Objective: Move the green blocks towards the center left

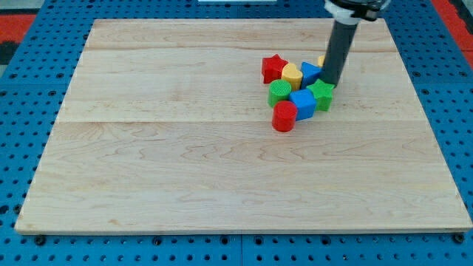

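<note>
A green round block (pixel 279 91) and a green star block (pixel 322 94) sit in a tight cluster right of the board's middle, towards the view's top. Between them lies a blue cube (pixel 302 103). My tip (pixel 330 83) stands at the cluster's right side, just above the green star and next to a blue block (pixel 310 72). The rod hides most of a yellow block (pixel 322 60) behind it.
The cluster also holds a red star (pixel 274 68), a yellow block (pixel 292 75) and a red cylinder (pixel 284 117). The wooden board (pixel 185 162) lies on a blue pegboard (pixel 15 148).
</note>
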